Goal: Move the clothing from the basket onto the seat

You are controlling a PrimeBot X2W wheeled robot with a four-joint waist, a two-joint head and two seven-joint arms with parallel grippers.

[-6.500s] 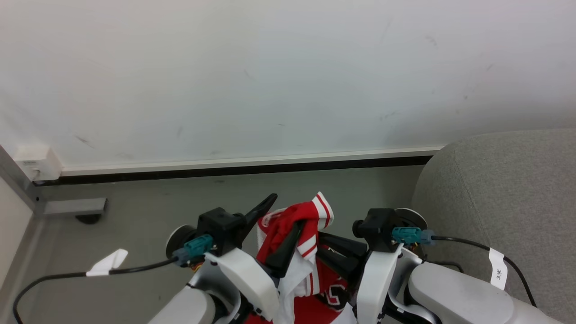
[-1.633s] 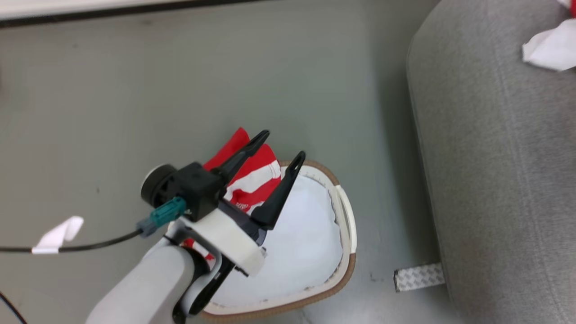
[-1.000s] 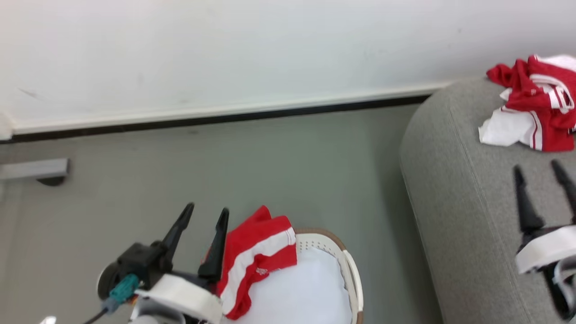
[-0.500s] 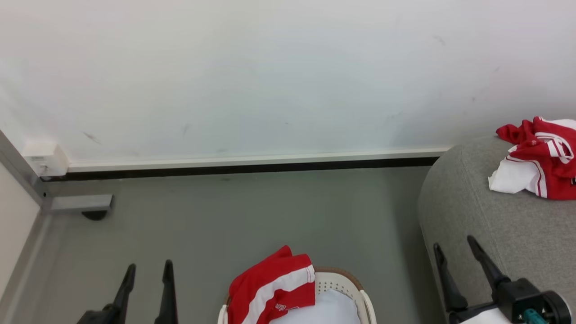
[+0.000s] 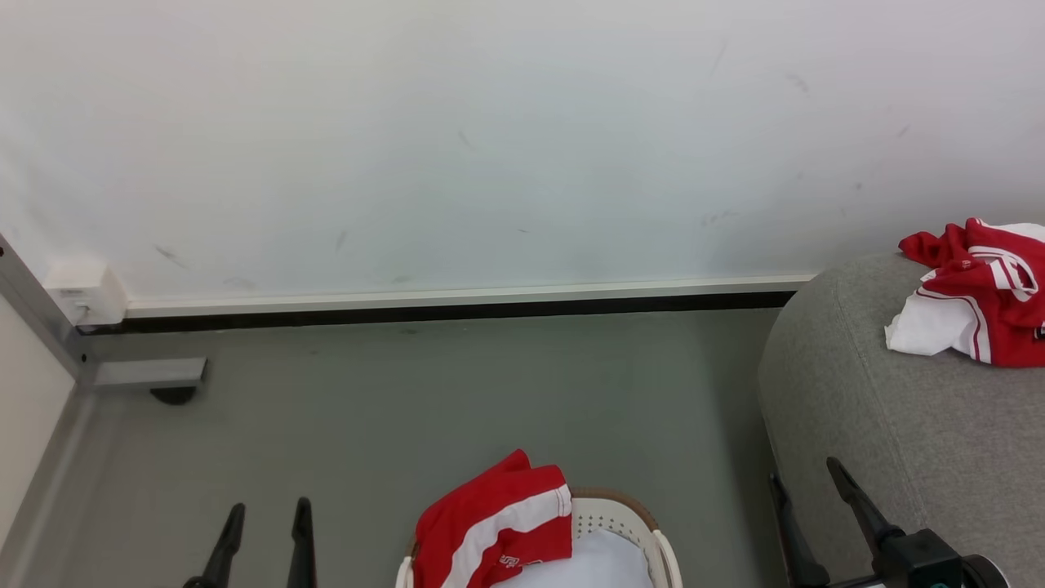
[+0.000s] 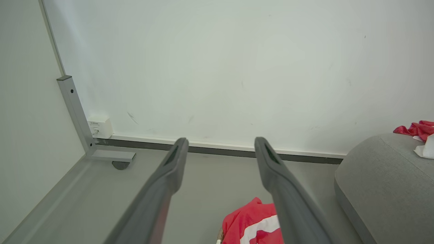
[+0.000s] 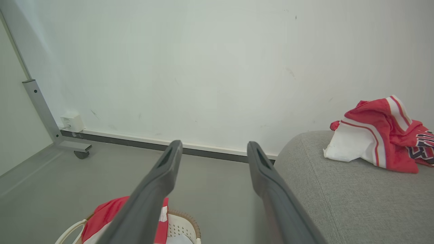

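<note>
A red garment with a white band (image 5: 490, 523) hangs over the far left rim of the white basket (image 5: 608, 516), which the bottom edge cuts off. A second red and white garment (image 5: 976, 298) lies crumpled on the grey seat (image 5: 882, 408) at the right, with dark lettering at its edge in the right wrist view (image 7: 379, 135). My left gripper (image 5: 268, 508) is open and empty over the floor, left of the basket. My right gripper (image 5: 804, 474) is open and empty beside the seat's near corner. Both wrist views show spread fingers, the left (image 6: 221, 140) and the right (image 7: 214, 144).
A white wall with a dark baseboard (image 5: 457, 310) closes the back. A grey metal frame foot with a caster (image 5: 151, 376) and a white wall box (image 5: 82, 292) stand at the far left. Grey floor (image 5: 457, 392) lies between basket, wall and seat.
The red and white garment my right gripper held 6.5 s ago now lies on the seat. The head view has tilted up, and both open grippers sit lower in it.
</note>
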